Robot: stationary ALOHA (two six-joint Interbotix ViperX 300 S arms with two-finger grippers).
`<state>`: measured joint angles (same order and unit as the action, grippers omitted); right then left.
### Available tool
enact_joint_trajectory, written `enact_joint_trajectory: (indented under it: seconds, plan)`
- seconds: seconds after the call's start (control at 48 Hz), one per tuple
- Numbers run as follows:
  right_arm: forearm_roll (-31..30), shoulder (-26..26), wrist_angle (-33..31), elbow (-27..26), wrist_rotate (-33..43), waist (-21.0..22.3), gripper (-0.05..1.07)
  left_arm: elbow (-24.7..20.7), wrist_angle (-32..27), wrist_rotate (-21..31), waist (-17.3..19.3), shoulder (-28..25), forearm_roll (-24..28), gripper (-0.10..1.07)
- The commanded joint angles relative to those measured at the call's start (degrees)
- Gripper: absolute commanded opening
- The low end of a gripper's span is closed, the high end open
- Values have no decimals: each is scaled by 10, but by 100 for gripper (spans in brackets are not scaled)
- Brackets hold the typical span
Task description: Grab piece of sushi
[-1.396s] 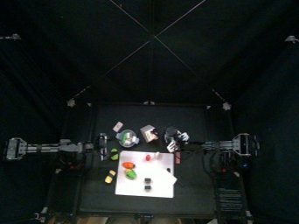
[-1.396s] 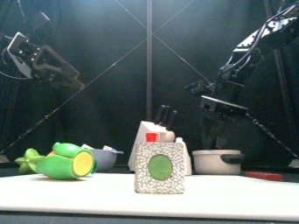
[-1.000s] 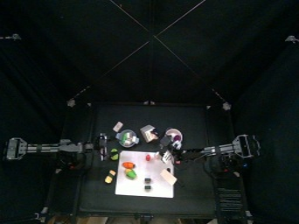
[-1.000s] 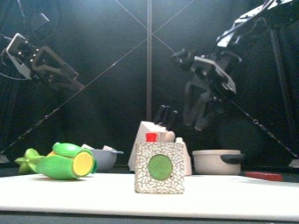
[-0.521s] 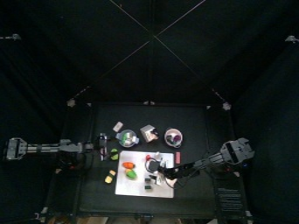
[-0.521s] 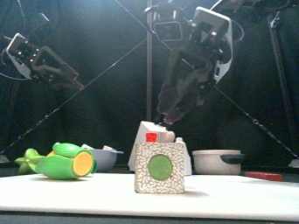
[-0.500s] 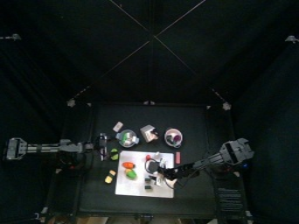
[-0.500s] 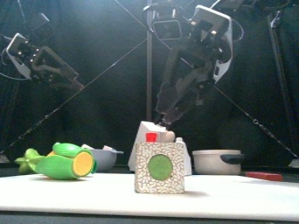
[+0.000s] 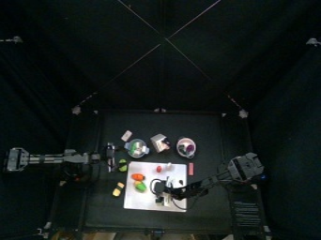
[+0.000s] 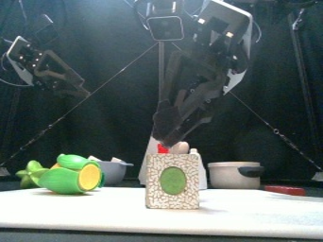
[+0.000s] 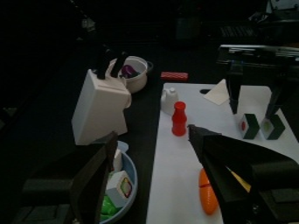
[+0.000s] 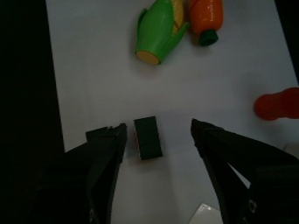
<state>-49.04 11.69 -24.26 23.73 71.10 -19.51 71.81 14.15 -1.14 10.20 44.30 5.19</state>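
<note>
A dark green sushi piece lies on a white board, near a green-and-yellow corn toy and an orange carrot toy.

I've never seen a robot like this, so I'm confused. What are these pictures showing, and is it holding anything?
It is a robot with two black arms at a small table. One picture looks down from high above, one looks level from the table's front, and two come from cameras on the wrists. On a white mat lie toy foods: a green-and-yellow vegetable, an orange one, a red bottle and a dark piece of sushi. The right gripper hangs over the sushi with its jaws wide open, so nothing is held yet. The left gripper, also open and empty, rests at the table's left side.
</note>
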Motion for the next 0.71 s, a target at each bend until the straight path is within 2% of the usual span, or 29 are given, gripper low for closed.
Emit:
enact_joint_trajectory:
  seconds: [0.0,0.479,0.688]
  plan:
    - [4,-8,1,-12,0,0,92,-7,2,-1,2,-1,1,98]
    - [16,18,4,-12,-1,4,91,-6,2,-1,1,-2,1,98]
    - [14,25,4,-11,-1,4,78,-7,2,-1,2,-1,1,98]
